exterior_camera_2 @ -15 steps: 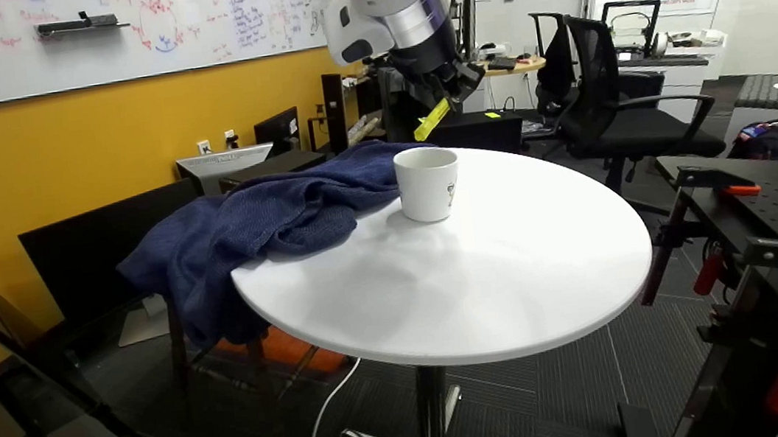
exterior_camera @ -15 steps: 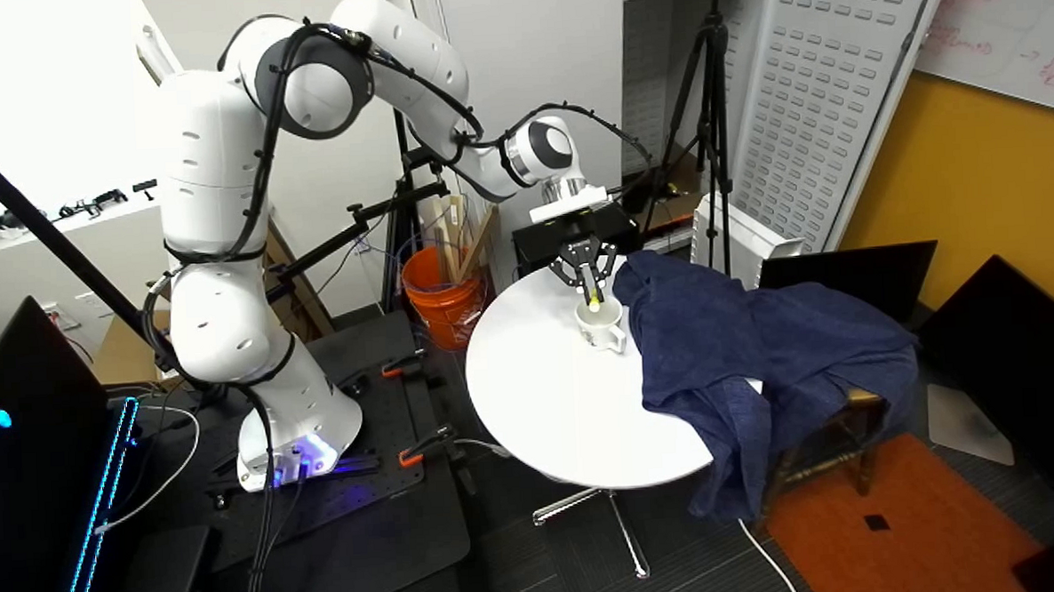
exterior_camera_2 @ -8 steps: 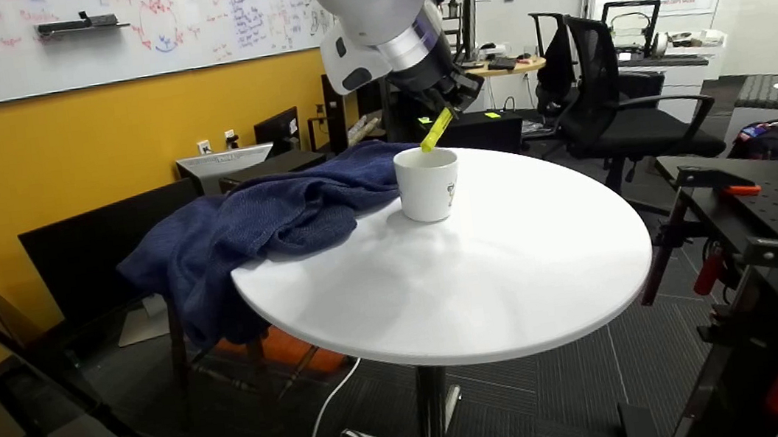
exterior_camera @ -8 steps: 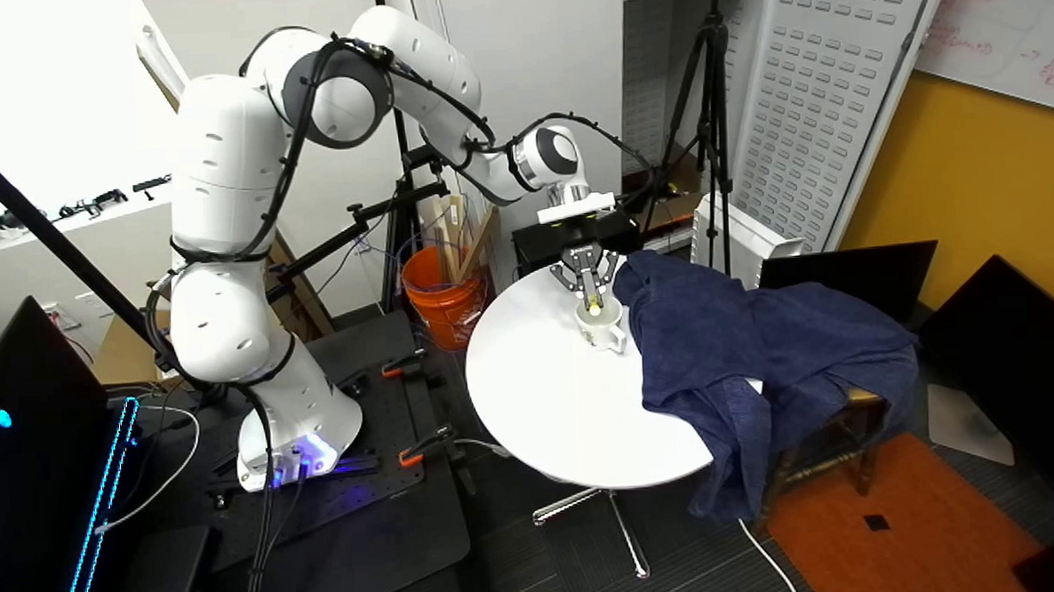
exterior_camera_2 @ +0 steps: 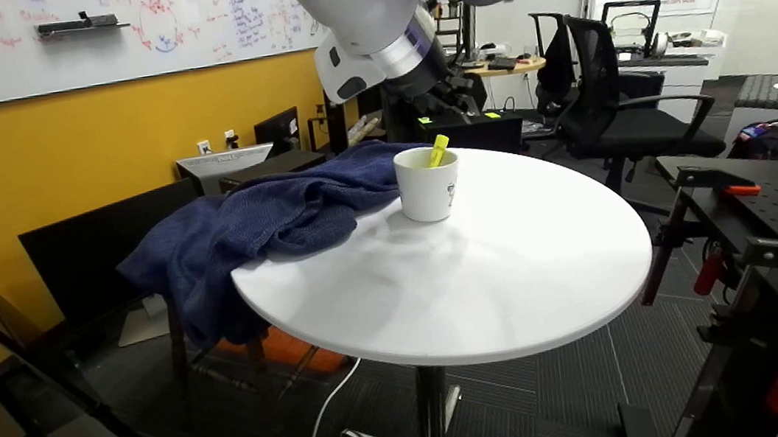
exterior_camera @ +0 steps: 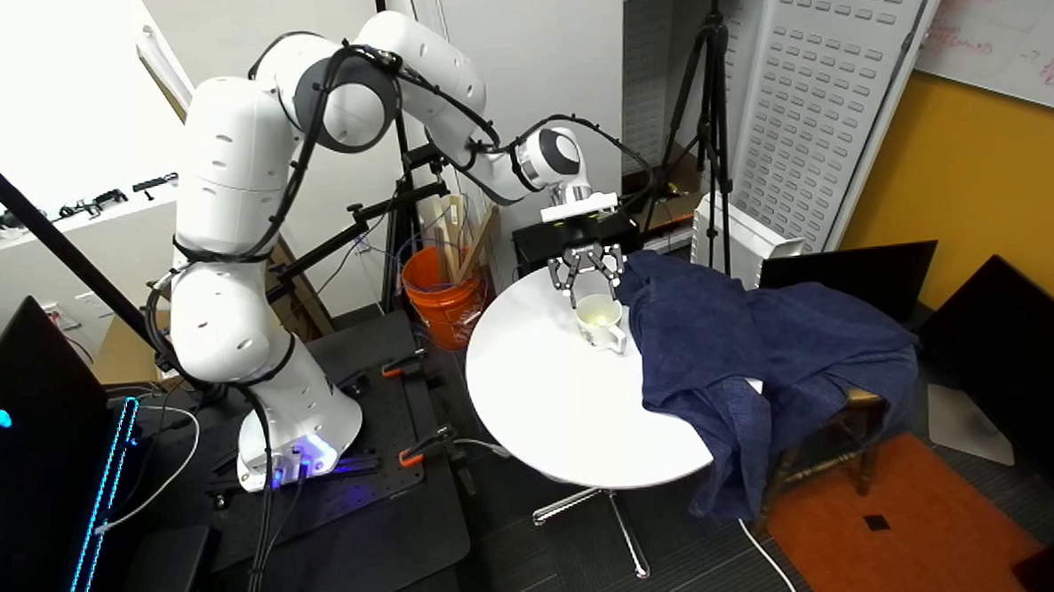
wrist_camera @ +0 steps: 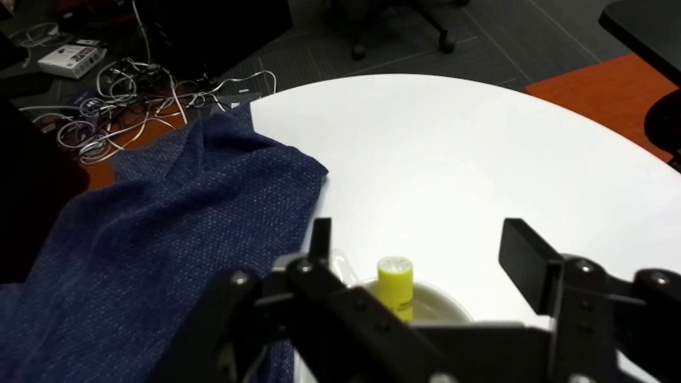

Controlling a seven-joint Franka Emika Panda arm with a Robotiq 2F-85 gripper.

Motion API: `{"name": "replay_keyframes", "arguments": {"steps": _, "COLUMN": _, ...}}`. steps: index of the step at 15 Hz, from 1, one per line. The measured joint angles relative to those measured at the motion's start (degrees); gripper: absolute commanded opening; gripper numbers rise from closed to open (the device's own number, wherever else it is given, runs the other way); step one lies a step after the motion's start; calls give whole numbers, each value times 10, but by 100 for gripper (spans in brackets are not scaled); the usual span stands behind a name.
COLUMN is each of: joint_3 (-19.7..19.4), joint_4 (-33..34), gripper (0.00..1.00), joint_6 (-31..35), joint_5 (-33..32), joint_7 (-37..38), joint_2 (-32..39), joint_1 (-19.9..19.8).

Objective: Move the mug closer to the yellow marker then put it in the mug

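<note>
Wrist view, lower frame: gripper (wrist_camera: 422, 254) stands wide, holding nothing. The yellow marker (wrist_camera: 395, 290) shows beyond the gap, lower centre. In an exterior view, mid-frame, it leans inside the mug (exterior_camera_2: 425, 192), top above the rim; mug upright on the worktop (exterior_camera_2: 514, 270). Judgement: release looks complete, withdrawal is the step. Method: back off slowly along the marker's lean, jaws apart until past its top; a sideways swing might drag it or tip the mug.
</note>
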Motion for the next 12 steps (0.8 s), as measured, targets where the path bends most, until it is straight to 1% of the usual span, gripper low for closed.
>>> {"name": "replay_keyframes", "arguments": {"steps": 12, "joint_3": 3, "joint_4": 6, "gripper": 100, "joint_6": 0, "joint_5": 0, "joint_7": 0, "joint_2": 5, "joint_1": 0}}
